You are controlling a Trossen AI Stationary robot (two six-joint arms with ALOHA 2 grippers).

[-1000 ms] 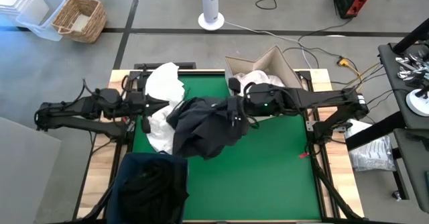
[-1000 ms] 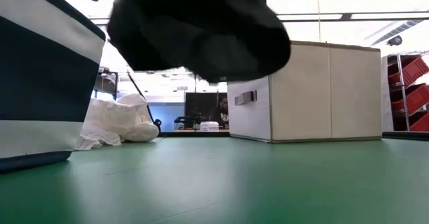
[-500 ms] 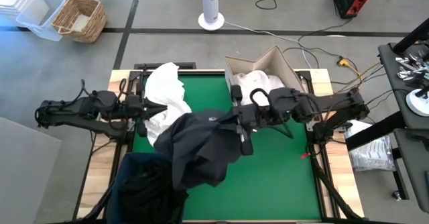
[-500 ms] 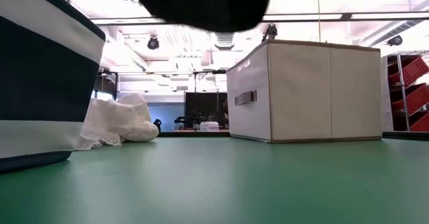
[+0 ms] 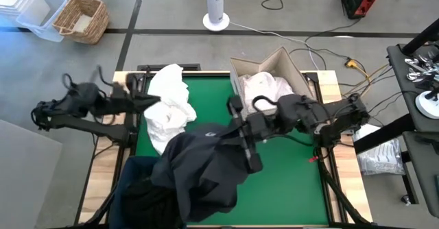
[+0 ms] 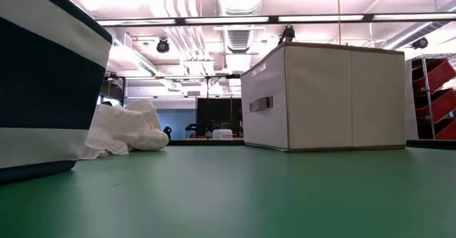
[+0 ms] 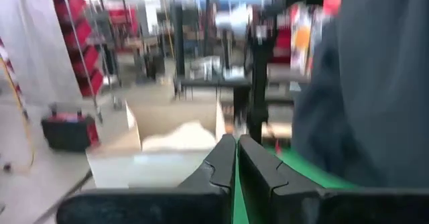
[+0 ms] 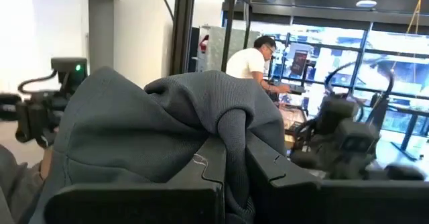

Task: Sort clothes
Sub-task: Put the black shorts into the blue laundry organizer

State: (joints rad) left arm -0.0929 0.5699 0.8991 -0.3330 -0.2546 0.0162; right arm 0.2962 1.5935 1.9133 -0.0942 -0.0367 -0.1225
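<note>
- Right gripper (image 5: 241, 134) has its fingers (image 8: 208, 167) pinched on the dark garment (image 5: 199, 167), which hangs above the desk's (image 5: 288, 181) near-left part, over the navy bin (image 5: 140, 174).
- Left gripper (image 5: 154, 100) has its fingers (image 7: 221, 158) closed on nothing, beside the white clothes (image 5: 168, 109) at far left.

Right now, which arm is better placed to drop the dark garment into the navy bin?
Right. The right gripper is shut on the dark garment, which hangs partly over the navy bin; the left gripper is shut, empty, raised at the table's left edge.
</note>
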